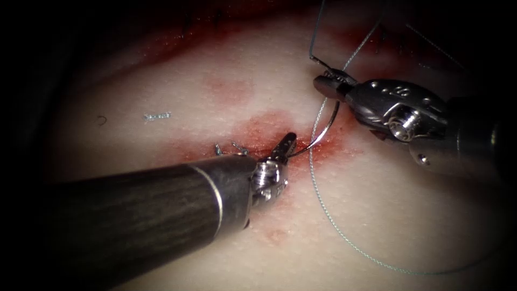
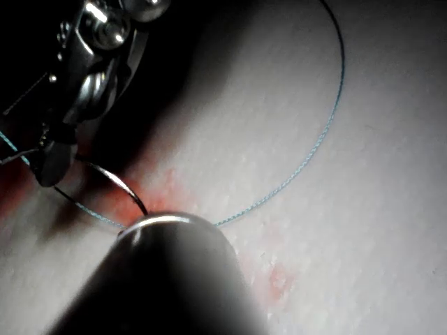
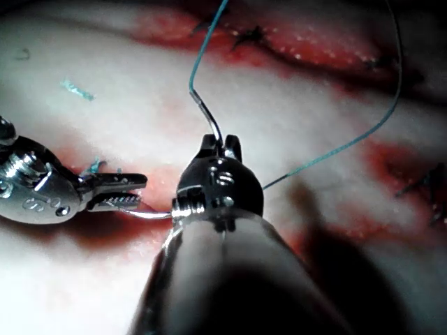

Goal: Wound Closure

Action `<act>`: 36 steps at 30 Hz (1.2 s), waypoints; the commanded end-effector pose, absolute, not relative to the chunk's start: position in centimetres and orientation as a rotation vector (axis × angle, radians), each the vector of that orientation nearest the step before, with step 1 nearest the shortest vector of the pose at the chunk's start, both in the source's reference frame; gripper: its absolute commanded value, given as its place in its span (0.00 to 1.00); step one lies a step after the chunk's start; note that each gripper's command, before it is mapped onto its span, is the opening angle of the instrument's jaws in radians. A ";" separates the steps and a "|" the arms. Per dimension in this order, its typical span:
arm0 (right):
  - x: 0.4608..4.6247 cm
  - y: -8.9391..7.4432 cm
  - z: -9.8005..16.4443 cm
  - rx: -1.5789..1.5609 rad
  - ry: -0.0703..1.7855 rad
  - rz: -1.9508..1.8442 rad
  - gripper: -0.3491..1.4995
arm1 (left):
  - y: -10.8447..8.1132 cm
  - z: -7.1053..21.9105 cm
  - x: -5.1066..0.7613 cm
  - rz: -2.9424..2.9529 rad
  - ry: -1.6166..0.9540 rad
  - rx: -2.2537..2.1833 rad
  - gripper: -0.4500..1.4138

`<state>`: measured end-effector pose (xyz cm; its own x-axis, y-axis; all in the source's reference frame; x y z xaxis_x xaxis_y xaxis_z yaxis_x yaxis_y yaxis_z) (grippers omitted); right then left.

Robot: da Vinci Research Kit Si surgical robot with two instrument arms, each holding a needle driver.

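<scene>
Mid-closure: we see right tool (image 1: 328,83) clamping needle (image 1: 329,125) near its thread end, left tool (image 1: 286,144) jaws parted at its tip, earlier stitches (image 3: 255,35) placed.

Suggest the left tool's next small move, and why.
Probably shut the left tool on the needle's tip end: its open, empty fingers flank it over the cut, seemingly outside the tissue; the right tool grips its thread end.

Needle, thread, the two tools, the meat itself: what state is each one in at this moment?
Right tool: jaws shut on the needle near its thread end.
Left tool: jaws open around the needle's tip end.
Needle: curving between both tools, above the cut.
Thread: slack, looping across the tissue.
Tissue: stained with red fluid.
</scene>
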<state>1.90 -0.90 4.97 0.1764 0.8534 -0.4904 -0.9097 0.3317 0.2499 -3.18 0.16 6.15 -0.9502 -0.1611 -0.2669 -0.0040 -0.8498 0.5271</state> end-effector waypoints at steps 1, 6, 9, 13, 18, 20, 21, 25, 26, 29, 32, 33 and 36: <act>1.96 -0.9 5.0 -0.100 0.622 1.251 0.00 | 0.1 6.2 -3.23 -2.909 -0.824 0.472 0.65; 1.90 -0.8 5.0 -0.080 0.718 1.192 0.00 | 0.2 6.1 -3.11 -3.084 -0.758 0.800 0.80; 1.83 -0.8 5.0 -0.076 0.810 1.114 0.00 | 0.3 6.0 -3.04 -3.145 -0.523 1.242 0.77; 1.69 -0.7 5.0 0.000 1.061 0.932 0.00 | 0.4 5.8 -2.90 -3.164 0.034 1.682 0.85; 1.60 -0.7 5.0 0.093 1.240 0.796 0.00 | 0.5 5.8 -2.79 -3.095 0.442 1.938 0.86; 1.59 -0.6 5.0 0.138 1.313 0.744 0.00 | 0.6 5.8 -2.77 -3.054 0.636 2.021 0.84; 1.58 -0.6 5.0 0.160 1.358 0.701 0.00 | 0.6 5.8 -2.79 -3.011 0.767 2.093 0.84; 1.60 -0.6 5.0 0.163 1.404 0.617 0.00 | 0.6 5.9 -2.87 -2.948 0.980 2.177 0.85; 1.60 -0.6 5.1 0.157 1.414 0.596 0.00 | 0.6 5.9 -2.92 -2.922 1.041 2.197 0.85; 1.62 -0.6 5.1 0.137 1.438 0.561 0.00 | 0.6 6.0 -3.05 -2.873 1.174 2.221 0.85; 1.63 -0.6 5.0 0.135 1.448 0.545 0.00 | 0.6 6.0 -3.12 -2.871 1.199 2.226 0.86; 1.64 -0.6 5.0 0.134 1.443 0.539 0.00 | 0.6 6.1 -3.14 -2.878 1.193 2.226 0.86; 1.64 -0.6 5.0 0.125 1.439 0.531 0.00 | 0.6 6.1 -3.12 -2.890 1.189 2.225 0.86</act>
<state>1.58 -0.63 4.98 0.0443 0.4132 -0.9096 -0.2684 0.8819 0.3876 -3.05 0.64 6.01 -0.1733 0.8001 -0.5743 -0.1663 -0.5985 -0.7837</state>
